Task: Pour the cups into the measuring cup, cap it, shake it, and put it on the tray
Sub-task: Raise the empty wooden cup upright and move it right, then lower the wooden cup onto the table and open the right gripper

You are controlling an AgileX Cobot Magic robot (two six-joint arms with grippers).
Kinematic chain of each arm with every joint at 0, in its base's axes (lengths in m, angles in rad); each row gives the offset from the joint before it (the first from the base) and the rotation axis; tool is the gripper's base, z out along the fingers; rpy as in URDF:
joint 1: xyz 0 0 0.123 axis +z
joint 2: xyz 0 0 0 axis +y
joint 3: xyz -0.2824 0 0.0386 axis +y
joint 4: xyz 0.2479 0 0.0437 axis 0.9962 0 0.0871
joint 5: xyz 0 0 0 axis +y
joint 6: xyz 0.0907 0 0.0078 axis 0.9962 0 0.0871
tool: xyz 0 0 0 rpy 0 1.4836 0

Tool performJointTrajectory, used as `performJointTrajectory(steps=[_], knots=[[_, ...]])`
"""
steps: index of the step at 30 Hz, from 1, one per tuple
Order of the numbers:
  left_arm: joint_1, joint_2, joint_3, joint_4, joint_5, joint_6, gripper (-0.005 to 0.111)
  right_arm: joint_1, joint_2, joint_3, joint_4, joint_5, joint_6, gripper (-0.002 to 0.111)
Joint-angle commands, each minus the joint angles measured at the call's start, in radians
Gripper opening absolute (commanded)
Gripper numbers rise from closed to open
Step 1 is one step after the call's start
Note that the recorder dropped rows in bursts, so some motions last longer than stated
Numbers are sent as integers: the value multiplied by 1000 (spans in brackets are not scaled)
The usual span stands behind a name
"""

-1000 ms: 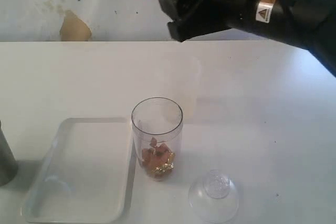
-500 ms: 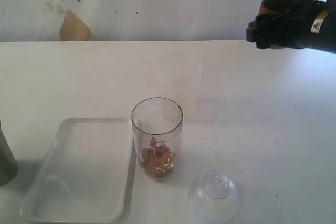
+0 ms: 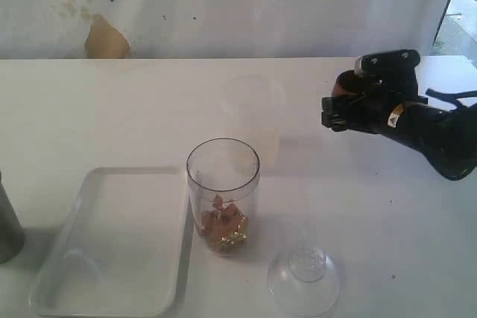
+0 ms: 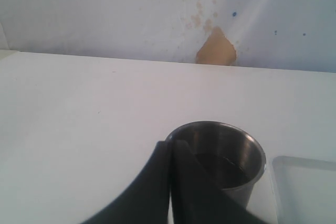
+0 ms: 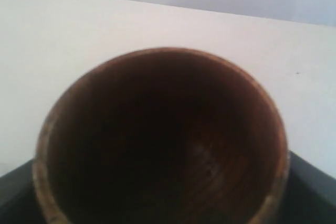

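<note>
Tumbler (image 4: 220,163) by tray (image 4: 307,167) rim; left fingers (image 4: 157,182) clenched; right fingers (image 3: 335,114) grasp wooden cup (image 5: 163,140) amid open table (image 3: 149,109).

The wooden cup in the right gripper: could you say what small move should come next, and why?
Probably lower the wooden cup onto the table and let go: its inside looks empty, the right gripper holds it low, and the measuring cup holds pieces.

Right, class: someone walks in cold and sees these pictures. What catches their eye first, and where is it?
The clear measuring cup stands in the middle with pinkish and gold bits at its bottom, the white tray beside it and the clear dome cap lying nearer the camera. Off to the right, the right tool grips a brown wooden cup.
</note>
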State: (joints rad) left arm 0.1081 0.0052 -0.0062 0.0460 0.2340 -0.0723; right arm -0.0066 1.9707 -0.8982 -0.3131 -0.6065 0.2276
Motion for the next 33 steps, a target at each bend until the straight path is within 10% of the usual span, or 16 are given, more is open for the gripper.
performJointTrajectory(steps=[1,6,15,33], knots=[[0,-5,6,-5,0,3,0,-5,82,-35,-28,-62,16,0],[0,-5,6,-5,0,3,0,-5,104,-56,-90,-20,25,16],[0,-5,6,-5,0,3,0,-5,104,-59,-88,10,50,93],[0,-5,6,-5,0,3,0,89,-398,-59,-96,454,64,89]])
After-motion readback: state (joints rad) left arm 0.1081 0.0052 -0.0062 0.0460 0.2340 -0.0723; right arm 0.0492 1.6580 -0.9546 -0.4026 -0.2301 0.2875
